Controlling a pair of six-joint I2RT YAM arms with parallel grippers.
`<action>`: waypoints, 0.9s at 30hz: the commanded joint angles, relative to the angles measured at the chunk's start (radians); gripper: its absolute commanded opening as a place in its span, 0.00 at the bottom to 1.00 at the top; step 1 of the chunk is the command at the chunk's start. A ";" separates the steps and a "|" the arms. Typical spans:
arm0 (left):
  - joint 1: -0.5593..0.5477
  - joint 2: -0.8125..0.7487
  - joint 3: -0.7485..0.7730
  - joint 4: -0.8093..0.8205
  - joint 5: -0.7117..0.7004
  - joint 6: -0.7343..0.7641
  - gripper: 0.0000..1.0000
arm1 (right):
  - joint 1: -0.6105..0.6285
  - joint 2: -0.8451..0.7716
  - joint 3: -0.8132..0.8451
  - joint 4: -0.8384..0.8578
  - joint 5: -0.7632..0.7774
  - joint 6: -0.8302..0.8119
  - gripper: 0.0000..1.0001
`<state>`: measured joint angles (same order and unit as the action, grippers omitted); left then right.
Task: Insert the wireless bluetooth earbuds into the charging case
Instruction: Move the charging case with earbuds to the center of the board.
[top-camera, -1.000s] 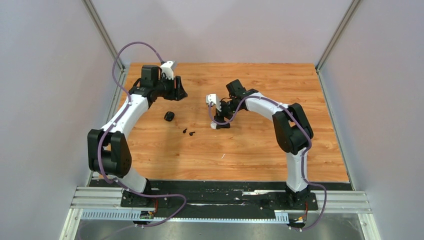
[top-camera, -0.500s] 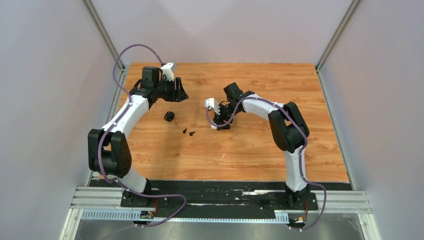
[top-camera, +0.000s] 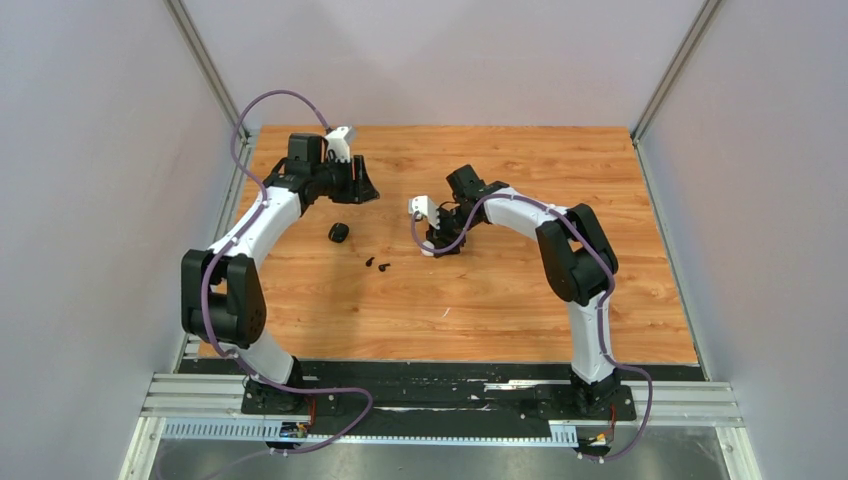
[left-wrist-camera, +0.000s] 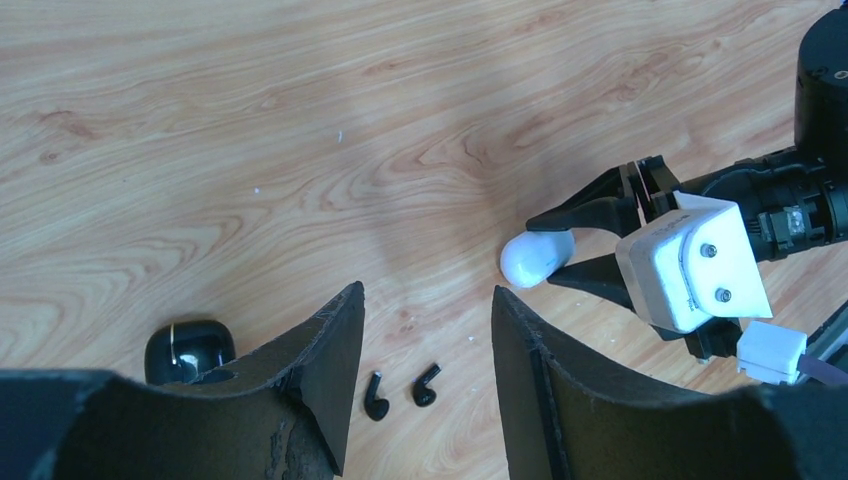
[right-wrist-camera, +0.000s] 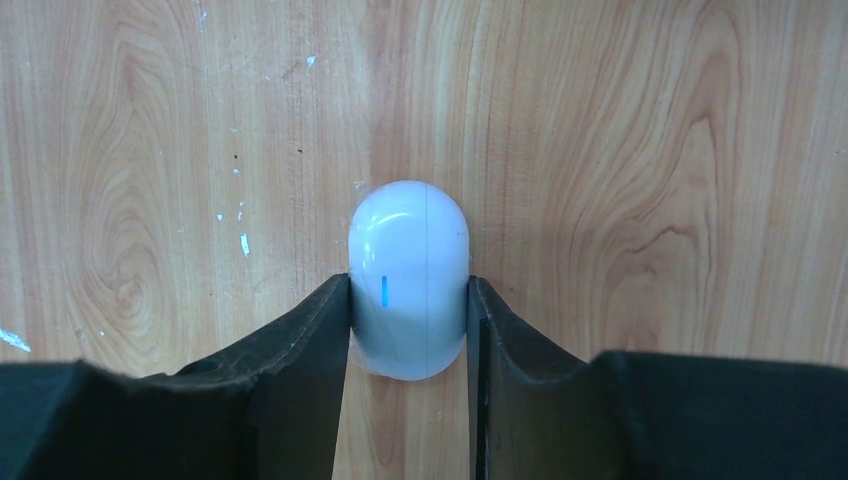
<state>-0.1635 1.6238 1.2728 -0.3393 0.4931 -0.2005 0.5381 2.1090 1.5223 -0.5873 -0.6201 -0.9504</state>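
Earbuds: two black earbuds (left-wrist-camera: 375, 397) lie loose on the desk (top-camera: 500, 300), left of its middle; they sit just beside each other, apart; no white ones show; none is in a case yet
White case (right-wrist-camera: 408, 250): lies flat near the desk's middle; the lid looks shut; a thin blue mark shows on the shell
Right gripper (right-wrist-camera: 408, 300): clenched on the white case; one of its fingers (right-wrist-camera: 300, 350) presses each side
Left gripper (left-wrist-camera: 426, 295): hangs toward the far-left corner; partly open, holding nothing
Black case (left-wrist-camera: 190, 350): between the left edge and the black earbuds, near them; seemingly shut
Step in hand: taking hold of the white case
Doing it well: grip the body only, clear of the seam, so the lid can swing; the smooth round shell may squirt out, so squeeze gently and keep it flat on the wood
Room: bare wood toward the right and near edges; walls line the left and right edges; the left arm runs along the left edge; the grippers work near each other, so the loose earbuds risk a knock
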 joint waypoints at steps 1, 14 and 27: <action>-0.001 0.009 0.052 0.039 0.020 -0.013 0.57 | -0.033 -0.071 -0.017 -0.002 0.048 0.030 0.27; -0.001 0.072 0.098 -0.012 0.010 0.088 0.57 | -0.344 -0.285 -0.198 -0.116 0.099 -0.189 0.27; 0.014 0.112 0.170 -0.199 -0.090 0.231 0.60 | -0.438 -0.189 -0.178 -0.129 0.158 -0.318 0.52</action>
<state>-0.1604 1.7325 1.3937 -0.4717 0.4744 -0.0326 0.1009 1.8984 1.3056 -0.7067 -0.4534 -1.2449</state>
